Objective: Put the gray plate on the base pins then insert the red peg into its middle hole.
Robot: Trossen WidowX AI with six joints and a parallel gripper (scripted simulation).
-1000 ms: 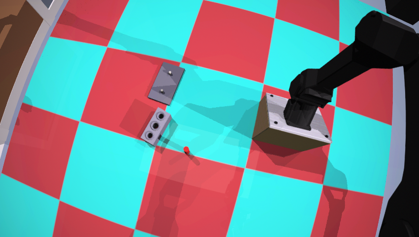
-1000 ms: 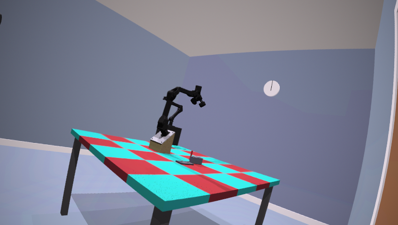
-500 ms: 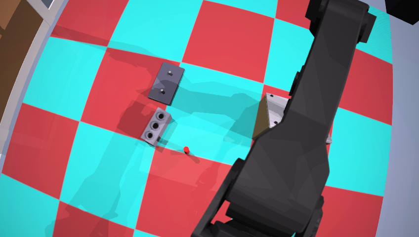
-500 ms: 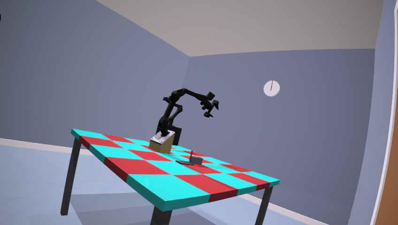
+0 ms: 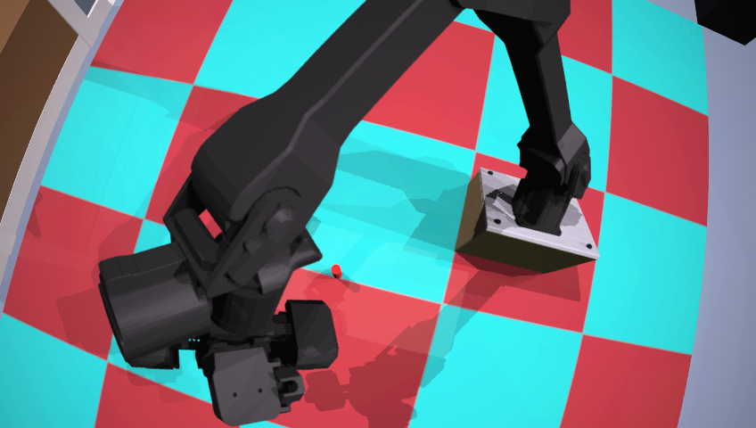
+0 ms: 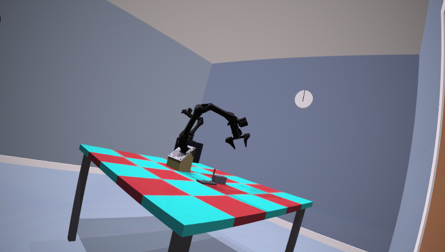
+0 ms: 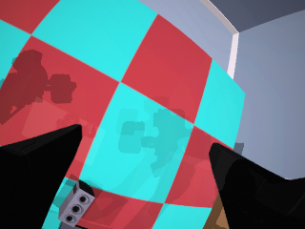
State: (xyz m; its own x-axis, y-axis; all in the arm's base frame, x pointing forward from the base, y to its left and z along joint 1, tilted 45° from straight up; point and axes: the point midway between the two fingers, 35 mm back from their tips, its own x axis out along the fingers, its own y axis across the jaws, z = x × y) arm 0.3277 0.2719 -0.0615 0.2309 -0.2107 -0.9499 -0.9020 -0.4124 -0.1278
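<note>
1. Bench (image 6: pixel 162 202): four dark legs, top chequered in red and cyan squares.
2. Arm (image 6: pixel 215 111): black, six-joint, arched up from a tan mounting block (image 6: pixel 180 162) with a metal top plate, reaching out over the middle of the bench.
3. Gripper (image 6: pixel 239 142): hangs high above the bench, pointing down, fingers spread wide, released and carrying nothing. In the wrist view the two dark fingers frame the chequered top from either side.
4. Gray plate (image 6: pixel 219 179): a block with three holes, resting on the bench; the wrist view shows it at lower left (image 7: pixel 76 206), lying free.
5. Base (image 6: pixel 205 181): flat dark slab just beside the gray plate, on the bench; its pins are too small to make out.
6. Red peg (image 5: pixel 335 270): stands upright on the bench close to the gray plate, well below the gripper, untouched.
</note>
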